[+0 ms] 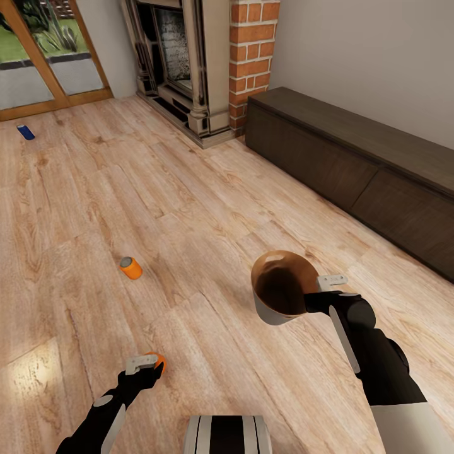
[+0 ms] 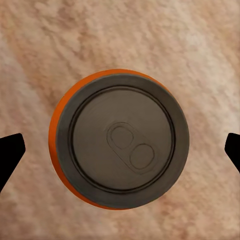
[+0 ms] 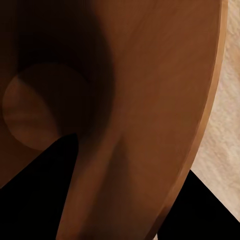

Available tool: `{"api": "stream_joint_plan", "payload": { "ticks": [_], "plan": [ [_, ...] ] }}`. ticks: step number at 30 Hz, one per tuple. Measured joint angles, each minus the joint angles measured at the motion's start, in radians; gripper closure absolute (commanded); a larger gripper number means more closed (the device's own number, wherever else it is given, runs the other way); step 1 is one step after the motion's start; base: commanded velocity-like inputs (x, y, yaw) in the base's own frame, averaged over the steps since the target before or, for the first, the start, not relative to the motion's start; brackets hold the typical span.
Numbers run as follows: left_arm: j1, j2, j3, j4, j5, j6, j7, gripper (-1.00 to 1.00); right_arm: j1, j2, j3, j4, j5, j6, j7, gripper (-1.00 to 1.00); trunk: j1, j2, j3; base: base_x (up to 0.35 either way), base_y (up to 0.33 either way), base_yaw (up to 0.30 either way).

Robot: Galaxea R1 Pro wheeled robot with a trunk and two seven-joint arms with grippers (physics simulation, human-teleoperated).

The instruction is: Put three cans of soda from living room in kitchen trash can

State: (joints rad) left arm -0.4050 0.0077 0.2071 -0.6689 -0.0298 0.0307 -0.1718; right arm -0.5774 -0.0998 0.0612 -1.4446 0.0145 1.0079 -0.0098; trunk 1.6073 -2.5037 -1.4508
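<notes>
The blue can of soda [image 1: 26, 132] stands upright on the wood plank floor [image 1: 208, 208] at far left, near the wood-framed glass doors [image 1: 44, 57]. Nearer, a second can of soda [image 1: 131, 268], orange with a grey top, stands upright on the floor, well apart from both arms.

The left gripper [image 1: 153, 366] is low over the floor, above a third can of soda [image 1: 159, 361], orange, which it partly hides in the head view. In the left wrist view this can [image 2: 119, 139] stands upright with its grey top and pull-tab facing the camera; the two black fingertips [image 2: 10, 150] stand spread wide to either side of it, apart from its rim. The left claw is spread.

A brick fireplace [image 1: 208, 63] stands at the rear centre, and a dark wood cabinet [image 1: 353, 164] runs along the wall at right.

The right gripper [image 1: 323, 293] pinches the rim of the tash can [image 1: 282, 287], held above the floor with its brown inside facing up. In the right wrist view the brown inner wall [image 3: 150, 100] and round base show, with one black finger [image 3: 45, 175] inside the rim and the other outside
</notes>
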Motion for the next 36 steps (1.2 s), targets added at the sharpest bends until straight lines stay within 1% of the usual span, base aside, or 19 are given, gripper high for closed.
{"api": "stream_joint_plan", "payload": {
  "ticks": [7,8,36],
  "plan": [
    [0.000,0.000,0.000,0.000,0.000,0.000,0.000,-1.00,0.001,0.000,0.000,0.000,0.000,-0.001,0.000,1.00,0.000,0.000,0.000,0.000,0.000,0.000],
    [0.000,0.000,0.000,0.000,-0.001,0.000,0.000,1.00,0.001,0.000,0.000,0.000,0.000,-0.001,0.000,1.00,0.000,0.000,0.000,0.000,0.000,0.000],
    [0.000,-0.001,-0.003,-0.004,-0.001,0.000,0.000,1.00,0.001,0.000,0.000,0.000,0.000,0.000,0.000,1.00,0.000,0.000,0.000,0.000,0.000,0.000]
  ]
}}
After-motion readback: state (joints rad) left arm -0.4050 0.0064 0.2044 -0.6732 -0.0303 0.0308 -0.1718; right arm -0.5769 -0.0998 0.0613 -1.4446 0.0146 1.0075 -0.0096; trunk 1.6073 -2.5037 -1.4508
